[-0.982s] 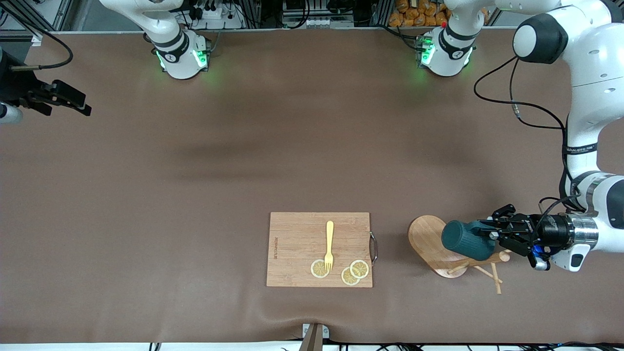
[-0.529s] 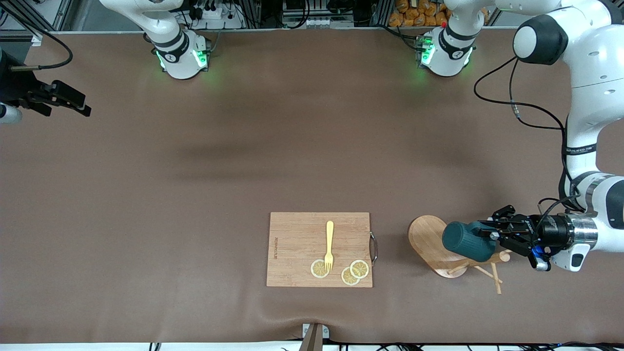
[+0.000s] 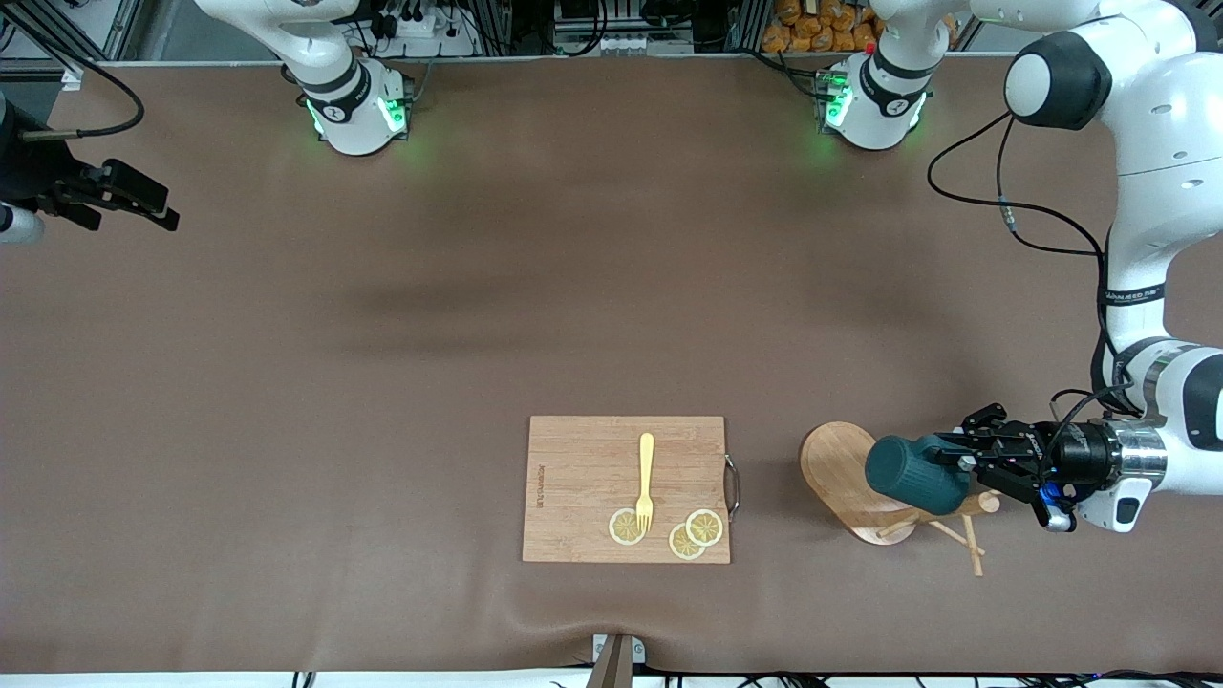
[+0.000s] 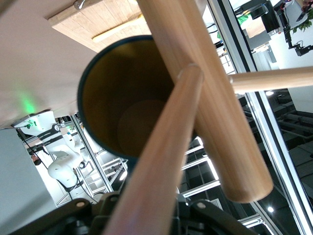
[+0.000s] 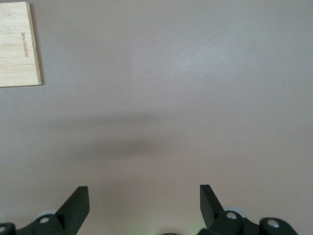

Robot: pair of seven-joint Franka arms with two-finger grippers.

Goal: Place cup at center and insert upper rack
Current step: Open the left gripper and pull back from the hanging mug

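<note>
Barely any change since a second ago: the cup (image 3: pixel 915 472) sits a touch toward the board end, and the left arm's elbow has drifted slightly. The left gripper (image 3: pixel 967 462) has its fingers narrow on the cup, apparently at the rim or handle; the contact itself is hidden.

The cup lies on its side over the mug tree (image 3: pixel 884 490), which stands upright on the worktop (image 3: pixel 573 287) at the left arm's end. The cup's long axis runs from the fingers toward the cutting board (image 3: pixel 626 488), closed bottom leading. The center is that same way, well apart, but the cup is already at the tree's peg, so letting go likely comes next. The left arm is far nearer.

The right gripper (image 3: pixel 115 196) waits over the right arm's end of the worktop, fingers (image 5: pixel 76 208) wide, nothing between them.

The left wrist view adds what the front view can't: the cup's yellow inside, with the tree's post and a peg crossing right in front of the mouth, so snagging looks possible. The right wrist view shows only a board corner.
</note>
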